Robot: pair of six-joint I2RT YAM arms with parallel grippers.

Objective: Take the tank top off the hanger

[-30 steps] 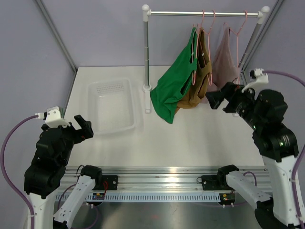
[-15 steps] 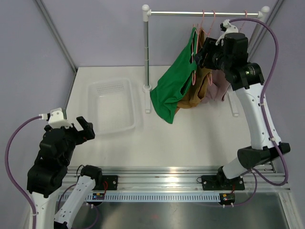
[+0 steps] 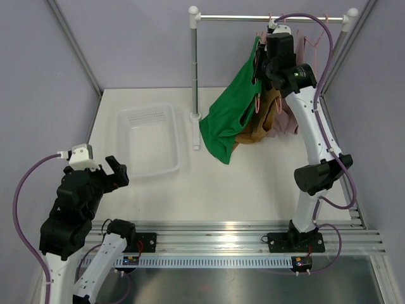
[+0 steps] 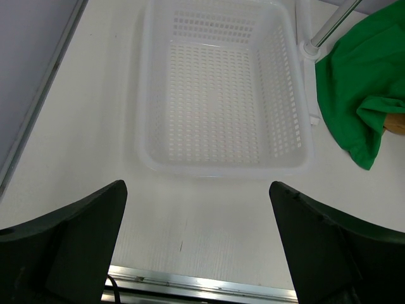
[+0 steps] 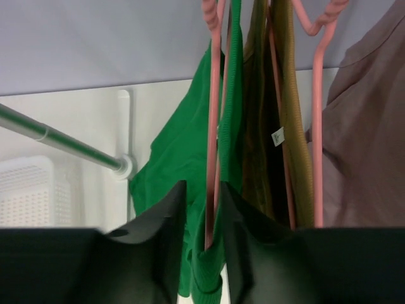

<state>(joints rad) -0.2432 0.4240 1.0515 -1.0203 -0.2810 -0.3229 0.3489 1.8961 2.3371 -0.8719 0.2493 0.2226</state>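
A green tank top hangs from a pink hanger on the rail, leftmost of three garments. My right gripper is raised to the hanger's upper part. In the right wrist view its jaws stand narrow, closing on the green strap together with the pink hanger arm. My left gripper hovers high at the near left, open and empty, facing the basket; the green hem shows at its right.
A white plastic basket sits on the table left of the rack post. A brown top and a mauve top hang on pink hangers right of the green one, close together.
The right arm swung back and left to the hanger, and its jaws narrowed around the green strap and hanger. The left arm barely shifted.
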